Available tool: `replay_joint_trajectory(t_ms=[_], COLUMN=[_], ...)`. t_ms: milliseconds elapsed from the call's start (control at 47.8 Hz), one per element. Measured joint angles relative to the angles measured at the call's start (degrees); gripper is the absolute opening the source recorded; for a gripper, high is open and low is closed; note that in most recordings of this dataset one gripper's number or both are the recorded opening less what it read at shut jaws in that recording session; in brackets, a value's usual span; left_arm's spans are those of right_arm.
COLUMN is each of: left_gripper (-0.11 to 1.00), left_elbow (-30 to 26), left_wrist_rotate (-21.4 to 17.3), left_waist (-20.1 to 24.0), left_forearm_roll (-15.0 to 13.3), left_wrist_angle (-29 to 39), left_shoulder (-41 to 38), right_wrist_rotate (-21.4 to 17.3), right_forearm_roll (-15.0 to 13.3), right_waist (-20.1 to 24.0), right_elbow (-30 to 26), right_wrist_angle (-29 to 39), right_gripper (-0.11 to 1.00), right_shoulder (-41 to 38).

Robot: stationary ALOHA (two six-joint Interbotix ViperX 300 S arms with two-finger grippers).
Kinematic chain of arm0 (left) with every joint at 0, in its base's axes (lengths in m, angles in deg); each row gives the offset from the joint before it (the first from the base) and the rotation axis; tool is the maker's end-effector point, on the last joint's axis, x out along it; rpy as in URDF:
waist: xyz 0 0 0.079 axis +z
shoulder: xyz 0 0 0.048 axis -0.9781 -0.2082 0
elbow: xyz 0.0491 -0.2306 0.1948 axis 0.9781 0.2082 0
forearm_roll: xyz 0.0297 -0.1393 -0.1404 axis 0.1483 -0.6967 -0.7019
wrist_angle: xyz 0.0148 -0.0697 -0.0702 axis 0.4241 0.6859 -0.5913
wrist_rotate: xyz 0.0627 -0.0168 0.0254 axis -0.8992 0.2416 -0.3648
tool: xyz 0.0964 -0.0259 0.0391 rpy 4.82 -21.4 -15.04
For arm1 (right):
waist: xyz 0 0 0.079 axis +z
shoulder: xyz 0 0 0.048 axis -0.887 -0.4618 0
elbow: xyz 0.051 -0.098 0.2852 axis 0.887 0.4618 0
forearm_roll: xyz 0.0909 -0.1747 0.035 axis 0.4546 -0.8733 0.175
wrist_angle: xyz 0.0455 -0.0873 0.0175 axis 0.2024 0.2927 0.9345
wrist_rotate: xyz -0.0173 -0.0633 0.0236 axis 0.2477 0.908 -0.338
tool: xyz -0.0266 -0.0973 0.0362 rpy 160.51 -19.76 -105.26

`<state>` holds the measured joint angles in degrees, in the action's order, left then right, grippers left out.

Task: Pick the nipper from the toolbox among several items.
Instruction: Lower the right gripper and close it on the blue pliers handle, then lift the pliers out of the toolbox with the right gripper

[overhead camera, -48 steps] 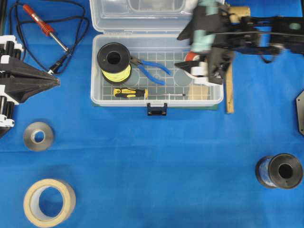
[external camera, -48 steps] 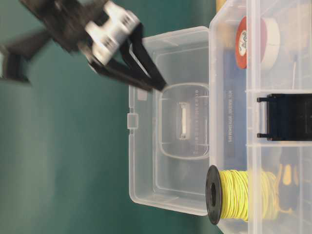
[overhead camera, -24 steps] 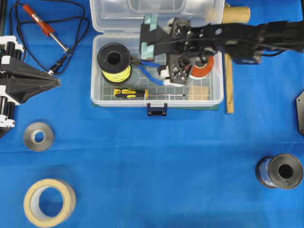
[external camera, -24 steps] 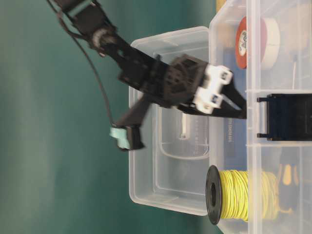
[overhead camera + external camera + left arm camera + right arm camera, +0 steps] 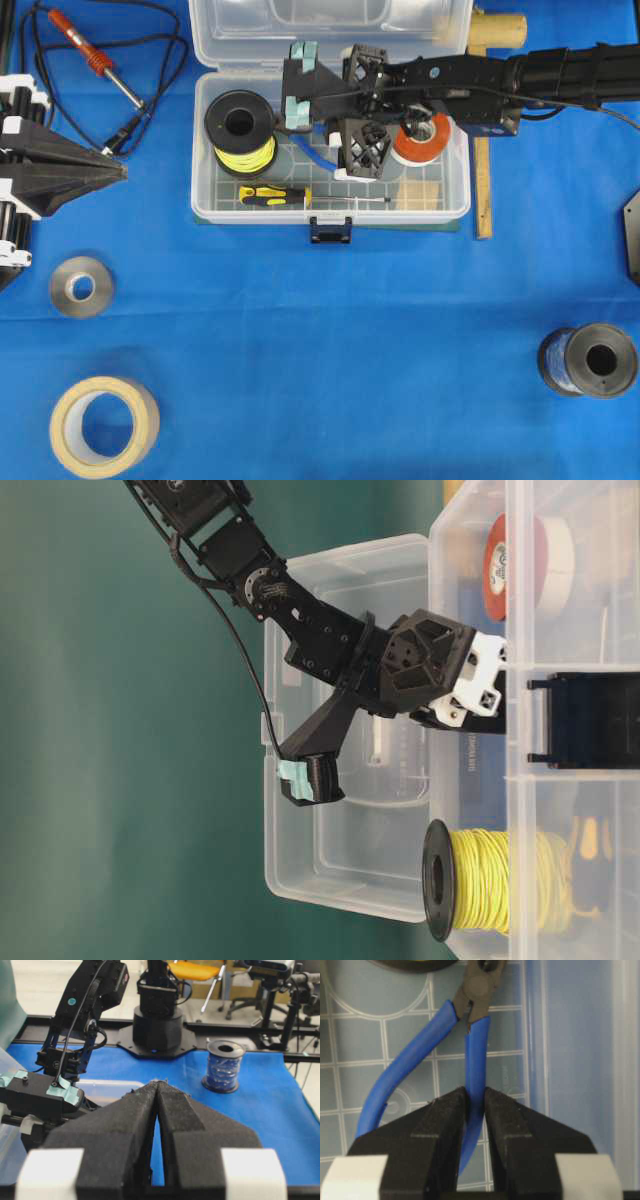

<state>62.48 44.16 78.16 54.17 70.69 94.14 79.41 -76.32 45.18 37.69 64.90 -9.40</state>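
R gripper is down inside the toolbox, fingers clamped on one blue handle of the nipper. Nipper lies on the grid floor, jaws pointing at the yellow wire spool at left. Screwdriver lies near the front wall. L gripper sits at far left over the cloth, pads together, holding nothing.

A red soldering iron with black cord lies at the counter's far left corner. Two tape rolls sit near left. A dark spool, apparently of blue wire, stands near right.
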Motion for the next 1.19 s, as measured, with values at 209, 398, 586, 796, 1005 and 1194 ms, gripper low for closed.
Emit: replay_joint_trajectory(t_ms=[209, 398, 586, 796, 1005, 1194], left_gripper=[0.0, 0.0, 0.0, 0.0, 0.0, 0.0], left_elbow=[0.0, 0.0, 0.0, 0.0, 0.0, 0.0], left_wrist_rotate=[0.0, 0.09, 0.09, 0.09, 0.09, 0.09], left_waist=[0.0, 0.0, -0.09, 0.0, 0.26, 0.26], left_forearm_roll=[0.0, 0.0, 0.0, 0.0, 0.0, 0.0], left_wrist_angle=[0.0, 0.0, 0.0, 0.0, 0.0, 0.0], left_shoulder=[0.0, 0.0, 0.0, 0.0, 0.44, 0.44], right_wrist_rotate=[0.09, -0.44, -0.88, -1.58, -6.42, -12.13], right_forearm_roll=[0.44, 0.44, 0.44, 0.97, 1.58, 1.67], right_waist=[0.0, 0.0, 0.53, 6.68, 16.17, 22.68], right_elbow=[0.26, 2.11, 5.19, 9.93, 14.94, 17.49], right_wrist_angle=[0.26, 1.93, 3.96, 2.9, -0.7, -6.24], right_gripper=[0.13, 0.13, 0.13, 0.13, 0.13, 0.13], right_shoulder=[1.41, 10.2, 20.3, 30.06, 31.73, 27.95])
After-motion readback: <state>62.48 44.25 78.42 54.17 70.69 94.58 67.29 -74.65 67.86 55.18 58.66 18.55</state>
